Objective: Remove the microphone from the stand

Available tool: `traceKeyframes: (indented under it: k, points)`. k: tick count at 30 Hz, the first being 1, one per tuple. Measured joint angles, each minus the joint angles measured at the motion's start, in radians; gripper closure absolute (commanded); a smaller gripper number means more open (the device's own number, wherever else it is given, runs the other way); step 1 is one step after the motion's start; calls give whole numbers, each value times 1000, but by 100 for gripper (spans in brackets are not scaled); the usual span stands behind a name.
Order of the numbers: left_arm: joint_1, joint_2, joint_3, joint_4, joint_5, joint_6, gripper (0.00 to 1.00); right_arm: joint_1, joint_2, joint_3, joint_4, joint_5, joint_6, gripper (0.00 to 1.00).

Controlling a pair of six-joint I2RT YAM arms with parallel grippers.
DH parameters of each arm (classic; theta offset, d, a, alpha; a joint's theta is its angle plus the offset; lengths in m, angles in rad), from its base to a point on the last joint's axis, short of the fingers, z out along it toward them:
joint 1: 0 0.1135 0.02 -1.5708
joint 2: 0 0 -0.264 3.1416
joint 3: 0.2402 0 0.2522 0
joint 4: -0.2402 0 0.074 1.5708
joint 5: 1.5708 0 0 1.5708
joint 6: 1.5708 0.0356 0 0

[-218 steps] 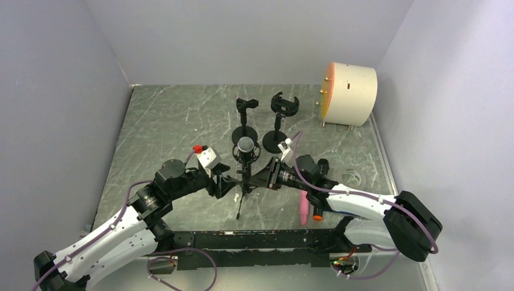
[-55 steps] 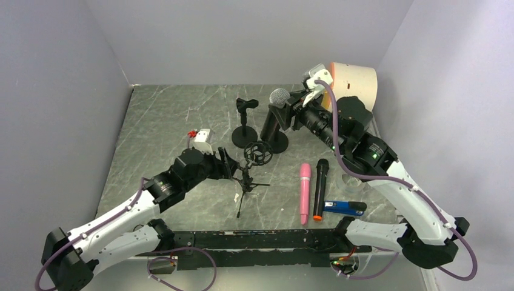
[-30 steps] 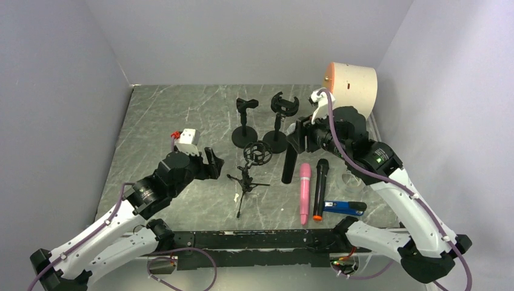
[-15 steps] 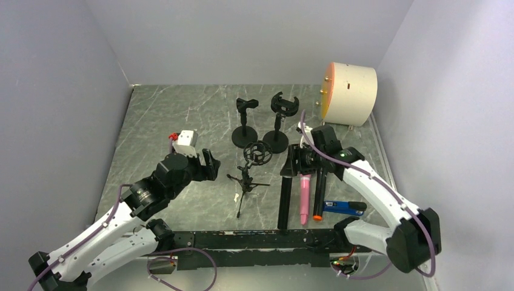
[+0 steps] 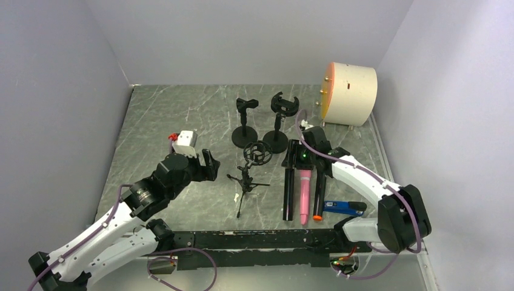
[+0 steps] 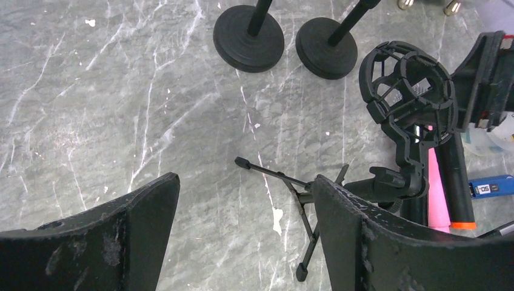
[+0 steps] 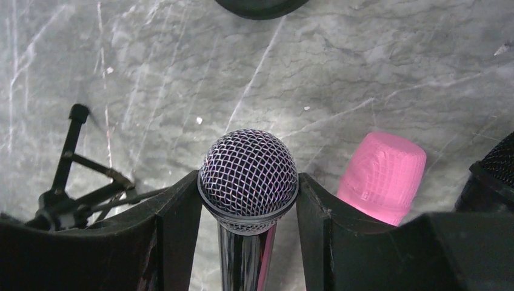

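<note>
The microphone [image 5: 288,193], black-handled with a silver mesh head [image 7: 248,173], is held above the table just left of a pink microphone, out of its stand. My right gripper [image 5: 298,157] points down over its head end, and its fingers [image 7: 182,212] touch the head on both sides. The small tripod stand [image 5: 247,180] with its empty black shock mount [image 6: 406,85] stands mid-table; it also shows in the right wrist view [image 7: 66,182]. My left gripper [image 5: 209,165] is wide open and empty just left of the stand, with the tripod legs [image 6: 315,200] seen between its fingers.
Two round-based black stands [image 5: 244,124] [image 5: 279,124] are behind the tripod. A pink microphone [image 5: 305,197], a black one with an orange end [image 5: 319,191] and a blue object [image 5: 344,207] lie right of the microphone. A white drum [image 5: 351,91] sits at the back right.
My right arm took the microphone out of the tripod's shock mount and is lowering it left of the pink one. My left gripper opened wider and drew back left.
</note>
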Motion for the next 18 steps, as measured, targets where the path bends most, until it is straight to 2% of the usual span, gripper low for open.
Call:
traceKeyframes:
  k: [7, 14, 15, 18]
  points:
    - [0, -8, 0, -3, -6, 0, 14, 129, 78, -14, 65, 210, 72, 71]
    - [0, -21, 0, -23, -7, -3, 14, 196, 167, 15, 66, 358, 95, 50]
    - [0, -25, 0, -24, -7, -4, 14, 196, 169, 15, 68, 363, 95, 44]
    - [0, -35, 0, -27, -8, -4, 13, 196, 172, 15, 73, 369, 101, 39]
